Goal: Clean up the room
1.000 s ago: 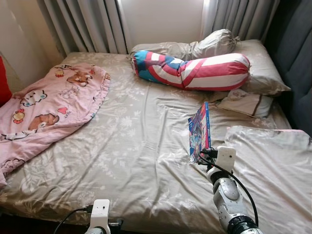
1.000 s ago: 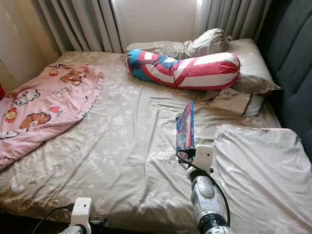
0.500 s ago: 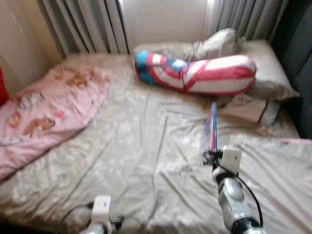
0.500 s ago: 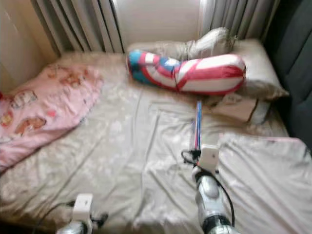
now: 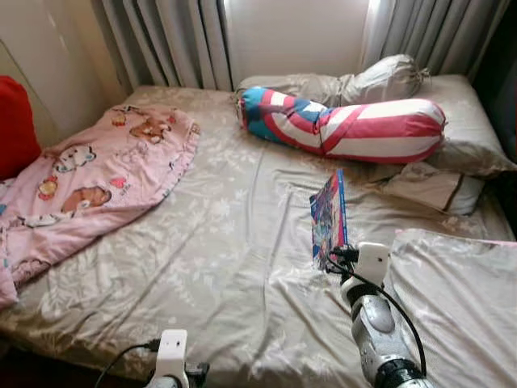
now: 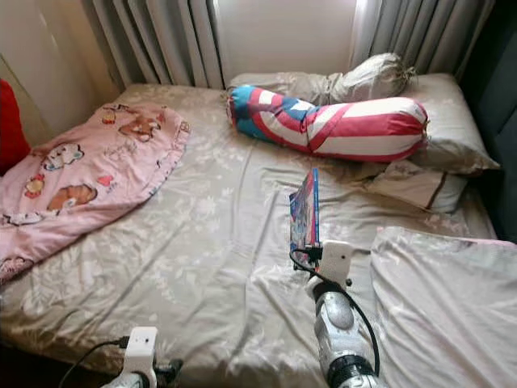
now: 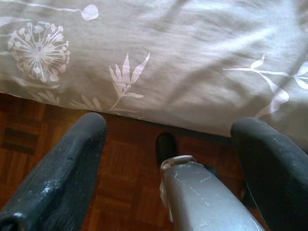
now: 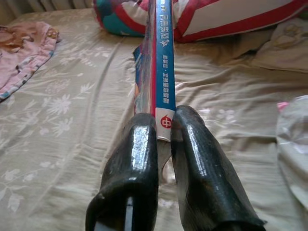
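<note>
Book spine [image 8: 160, 62]: blue band with white Chinese characters along it, too blurred and foreshortened to read with certainty.
Spine foot label [image 8: 165, 122]: white patch with a red round mark carrying one white character, looks like "中"; sits just between the two black fingers of the right hand [image 8: 163, 139], which pinch the book there.
Book cover [image 5: 325, 217]: colourful printed picture, any lettering too small to read.
Pink blanket [image 5: 89, 174]: cartoon animal prints with small writing beside them, not legible.
Striped bolster [image 5: 347, 128]: star and stripes pattern, no readable text.
</note>
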### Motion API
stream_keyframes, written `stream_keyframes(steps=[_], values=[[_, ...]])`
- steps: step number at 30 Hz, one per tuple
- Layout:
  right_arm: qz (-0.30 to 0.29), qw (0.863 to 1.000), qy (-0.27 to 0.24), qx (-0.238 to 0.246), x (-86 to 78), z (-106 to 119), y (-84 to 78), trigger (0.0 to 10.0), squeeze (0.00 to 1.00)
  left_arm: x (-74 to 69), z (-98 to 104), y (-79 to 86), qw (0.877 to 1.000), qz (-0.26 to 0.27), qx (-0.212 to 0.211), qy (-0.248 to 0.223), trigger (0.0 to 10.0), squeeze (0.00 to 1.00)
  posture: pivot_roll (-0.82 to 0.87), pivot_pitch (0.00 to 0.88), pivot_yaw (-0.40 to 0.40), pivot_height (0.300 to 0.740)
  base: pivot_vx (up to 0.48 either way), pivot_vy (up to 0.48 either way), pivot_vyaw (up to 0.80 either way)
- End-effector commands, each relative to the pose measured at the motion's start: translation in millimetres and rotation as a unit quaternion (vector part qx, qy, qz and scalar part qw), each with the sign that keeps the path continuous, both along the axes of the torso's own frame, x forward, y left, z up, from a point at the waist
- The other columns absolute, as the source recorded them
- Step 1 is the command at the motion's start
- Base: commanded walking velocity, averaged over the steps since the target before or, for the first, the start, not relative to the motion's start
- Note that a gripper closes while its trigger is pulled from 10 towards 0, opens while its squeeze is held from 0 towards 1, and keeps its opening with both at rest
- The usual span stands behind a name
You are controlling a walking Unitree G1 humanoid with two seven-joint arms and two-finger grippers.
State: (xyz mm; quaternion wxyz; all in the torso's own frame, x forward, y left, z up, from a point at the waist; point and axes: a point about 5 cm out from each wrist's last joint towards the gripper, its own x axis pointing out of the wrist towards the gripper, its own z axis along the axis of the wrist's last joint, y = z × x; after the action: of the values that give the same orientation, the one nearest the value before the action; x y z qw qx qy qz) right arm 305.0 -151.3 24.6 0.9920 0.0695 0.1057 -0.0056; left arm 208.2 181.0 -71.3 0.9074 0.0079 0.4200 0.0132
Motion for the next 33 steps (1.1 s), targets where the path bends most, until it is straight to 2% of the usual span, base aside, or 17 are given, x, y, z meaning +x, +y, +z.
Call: stream_keyframes(steps=[1,9,16,19,22,23,24,27,31,33], values=[[-0.001,1.000,-0.031,-0.002,6.4,11,-0.1,10.0,0.00,-3.2,-2,-0.2,1.000,-0.007,0.006,0.013,10.0,0.00,-0.02,0.041,0.033,0.740,0.000,0.000,0.00],[-0.003,1.000,-0.009,-0.014,6.7,7,0.0,10.0,0.00,-3.9,-2,2.6,1.000,-0.008,0.008,0.013,10.0,0.00,-0.02,0.042,0.033,0.735,0.000,0.000,0.00],[-0.006,1.000,-0.017,-0.014,6.3,9,-0.6,10.0,0.00,-3.3,-1,6.0,1.000,-0.001,0.015,0.004,10.0,0.00,-0.02,0.041,0.036,0.696,0.000,0.000,0.00],[-0.005,1.000,-0.023,-0.009,5.8,9,-0.7,10.0,0.00,5.5,7,15.4,0.999,0.023,0.015,-0.036,10.0,0.00,-0.02,0.043,0.036,0.696,0.000,0.000,0.00],[-0.006,1.000,-0.020,-0.010,5.7,9,-1.0,10.0,0.00,18.6,17,16.6,0.996,0.030,0.009,-0.079,10.0,0.00,-0.02,0.043,0.037,0.696,0.000,0.000,0.00],[-0.005,1.000,-0.020,-0.011,5.6,9,-1.0,10.0,0.00,25.6,22,16.6,0.994,0.034,0.004,-0.101,10.0,0.00,-0.02,0.043,0.037,0.696,0.000,0.000,0.00],[-0.006,1.000,-0.019,-0.011,5.1,8,-1.5,10.0,0.00,39.6,34,16.9,0.988,0.044,-0.007,-0.147,10.0,0.00,-0.02,0.043,0.035,0.696,0.000,0.000,0.00],[-0.005,1.000,-0.016,-0.010,4.5,7,-1.3,10.0,0.00,63.3,58,14.8,0.975,0.039,-0.015,-0.220,10.0,0.00,-0.02,0.043,0.035,0.696,0.000,0.000,0.00],[-0.004,1.000,-0.016,-0.010,4.3,7,-0.8,10.0,0.00,71.7,68,14.0,0.967,0.029,-0.009,-0.253,10.0,0.00,-0.02,0.043,0.036,0.696,0.000,0.000,0.00],[-0.004,1.000,-0.016,-0.010,3.9,7,-0.7,10.0,0.00,77.3,78,16.4,0.958,0.029,-0.006,-0.285,10.0,0.00,-0.02,0.046,0.037,0.696,0.000,0.000,0.00]])
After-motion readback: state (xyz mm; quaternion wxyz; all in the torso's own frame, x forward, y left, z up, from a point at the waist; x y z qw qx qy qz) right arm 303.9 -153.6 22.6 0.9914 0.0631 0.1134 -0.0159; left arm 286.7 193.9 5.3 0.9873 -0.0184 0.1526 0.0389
